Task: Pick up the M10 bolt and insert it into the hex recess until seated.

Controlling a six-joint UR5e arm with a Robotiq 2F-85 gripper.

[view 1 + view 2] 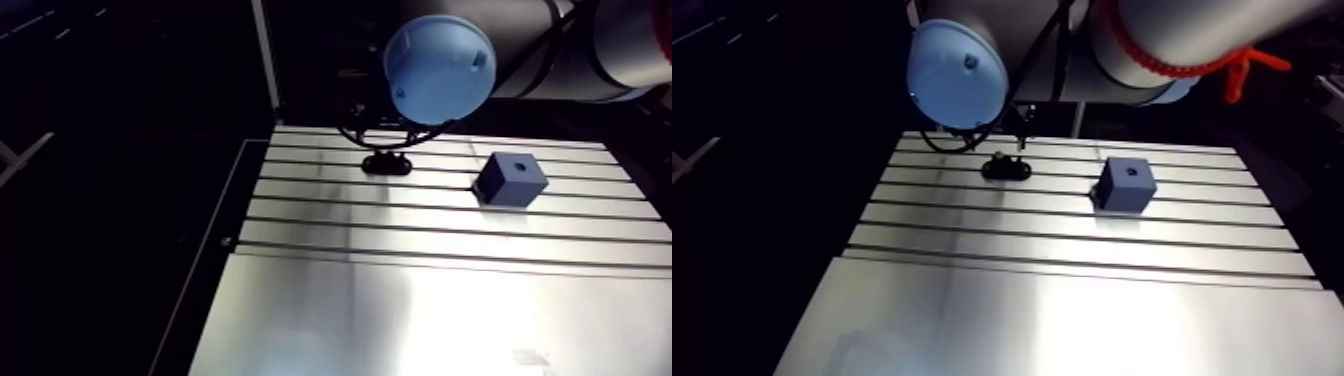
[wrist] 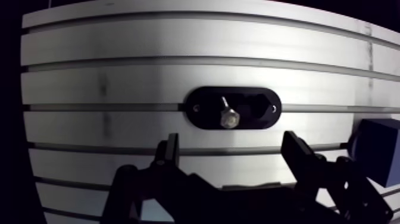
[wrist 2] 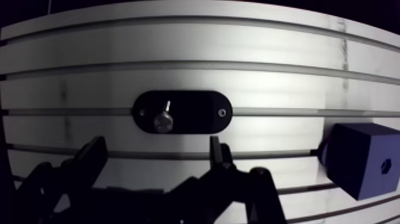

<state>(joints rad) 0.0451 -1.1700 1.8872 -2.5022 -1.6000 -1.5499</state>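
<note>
**Item 1. M10 bolt** (image 2: 227,117). Small bright metal piece, with a wider end and a thin shank. It stood in a black oval holder on the table, towards one end of that holder. Nothing gripped or touched it. Which end sat in the holder could not be told.

**Item 2. Black oval holder** (image 2: 256,111). Flat dark plate with rounded ends and a small bright dot near each end. It lay across one of the table's slots. In the wrist view it was just ahead of the fingertips and roughly centred between them.

**Item 3. Gripper** (image 2: 232,143). Black and two-fingered. The fingers (image 2: 171,152) were spread wide and held nothing; only bare table showed between them. Neither finger touched the holder or the bolt.

**Item 4. Blue block** (image 1: 510,178). Dark blue cube resting on the table, set at an angle to the slots. It was well apart from the holder, off to one side of it along the slots.

**Item 5. Hex recess** (image 1: 520,163). Small dark hole in the top face of the blue block, with nothing in it.

**Item 6. Table** (image 1: 400,300). Slotted aluminium with parallel grooves on the far part and a plain sheet nearer the camera. It bore the holder and the block.
</note>
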